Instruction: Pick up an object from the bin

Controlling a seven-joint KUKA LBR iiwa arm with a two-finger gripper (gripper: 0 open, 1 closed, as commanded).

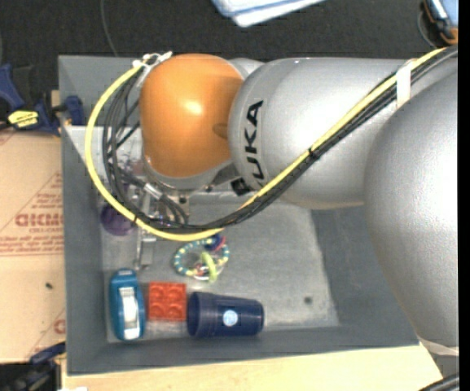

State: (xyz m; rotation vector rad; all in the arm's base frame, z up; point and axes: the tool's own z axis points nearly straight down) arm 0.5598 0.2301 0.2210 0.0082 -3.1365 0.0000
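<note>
Close overhead view, slightly oblique, onto bin (332,255)

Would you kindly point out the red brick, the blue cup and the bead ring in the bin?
red brick (167,302), camera view, middle of its studded top.
blue cup (210,314), camera view, dark side wall of the cup, which lies on its side.
bead ring (204,261), camera view, the coloured tangle at its middle.

A red brick (167,302) is seen; left of it a blue-and-white dispenser (126,304), right of it a navy, pale-dotted cup (225,315).
</note>
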